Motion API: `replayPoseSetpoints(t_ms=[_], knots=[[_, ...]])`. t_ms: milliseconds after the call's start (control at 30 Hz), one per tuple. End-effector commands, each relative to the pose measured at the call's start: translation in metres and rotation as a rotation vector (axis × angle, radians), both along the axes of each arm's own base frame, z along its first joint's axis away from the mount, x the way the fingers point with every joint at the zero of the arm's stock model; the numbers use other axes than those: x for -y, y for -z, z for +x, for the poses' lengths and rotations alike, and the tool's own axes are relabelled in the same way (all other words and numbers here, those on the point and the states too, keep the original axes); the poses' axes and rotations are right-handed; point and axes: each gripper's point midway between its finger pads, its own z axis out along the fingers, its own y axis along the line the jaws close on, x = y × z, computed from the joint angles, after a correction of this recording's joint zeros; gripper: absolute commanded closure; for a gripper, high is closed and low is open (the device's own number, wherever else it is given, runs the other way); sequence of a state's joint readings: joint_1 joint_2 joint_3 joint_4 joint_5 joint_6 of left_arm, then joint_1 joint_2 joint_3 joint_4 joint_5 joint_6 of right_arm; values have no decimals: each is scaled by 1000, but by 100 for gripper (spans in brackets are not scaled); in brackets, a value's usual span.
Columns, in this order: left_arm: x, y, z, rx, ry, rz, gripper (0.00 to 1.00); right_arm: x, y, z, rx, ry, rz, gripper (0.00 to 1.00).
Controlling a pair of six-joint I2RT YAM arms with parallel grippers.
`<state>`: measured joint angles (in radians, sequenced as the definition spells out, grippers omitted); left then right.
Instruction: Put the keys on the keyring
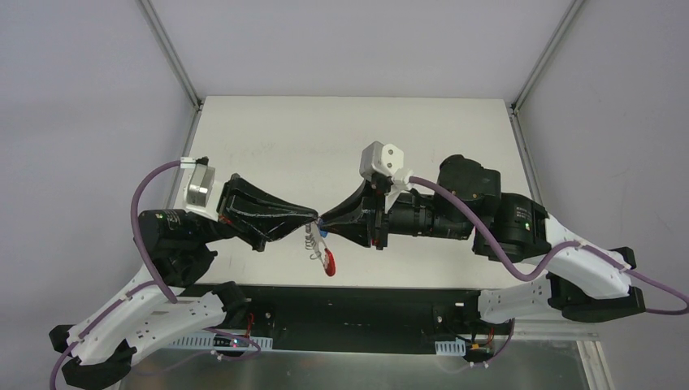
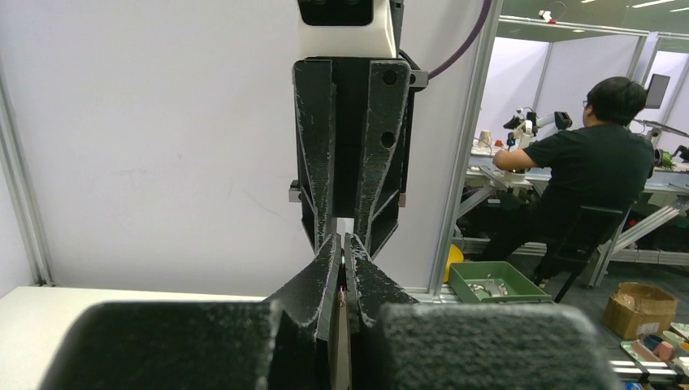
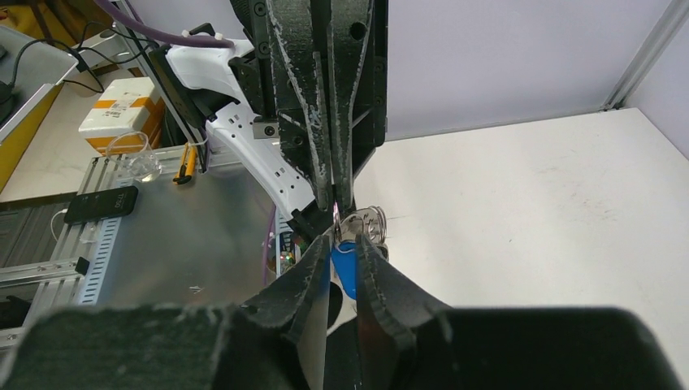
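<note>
My left gripper [image 1: 315,217] and right gripper [image 1: 325,221] meet tip to tip above the table's near middle. The keyring's silver rings [image 1: 309,238] and red curved strip [image 1: 329,262] hang below the tips. The left gripper [image 2: 342,248] is shut on a thin glinting wire, apparently one of the rings. In the right wrist view the right gripper [image 3: 343,242] is closing on the blue tag [image 3: 344,272] of the keys, with the silver rings [image 3: 367,222] just beyond its tips. The blue tag [image 1: 324,231] shows faintly from above. The dark key itself is hidden.
The white table [image 1: 284,138] stretches behind the grippers, and its near edge lies just below the hanging red strip. Off the table are a metal shelf [image 3: 179,236] and a green tray [image 2: 487,283]. A person [image 2: 597,171] sits in the background.
</note>
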<state>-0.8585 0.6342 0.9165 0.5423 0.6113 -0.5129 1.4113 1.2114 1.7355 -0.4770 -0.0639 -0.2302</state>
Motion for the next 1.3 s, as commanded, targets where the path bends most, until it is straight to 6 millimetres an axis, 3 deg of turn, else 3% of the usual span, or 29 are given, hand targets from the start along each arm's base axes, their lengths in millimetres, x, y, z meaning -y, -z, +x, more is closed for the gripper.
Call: replayPoseSetpoints(t_ms=[0, 167, 367, 700, 933, 1267], knots=[[-10, -14, -14, 62, 24, -58, 100, 3, -29, -4, -19, -20, 84, 81], [-9, -14, -14, 63, 24, -59, 100, 2, -31, -4, -26, -32, 91, 85], [-10, -14, -14, 67, 23, -62, 100, 1, -28, -3, -38, -38, 83, 99], [-7, -10, -18, 58, 50, -20, 100, 10, -29, -7, -27, -65, 90, 100], [-4, 2, -33, 65, 123, 152, 71, 25, -13, -9, -43, -69, -35, 100], [7, 23, -28, -34, 155, 356, 64, 47, 26, -19, -146, -135, -236, 100]])
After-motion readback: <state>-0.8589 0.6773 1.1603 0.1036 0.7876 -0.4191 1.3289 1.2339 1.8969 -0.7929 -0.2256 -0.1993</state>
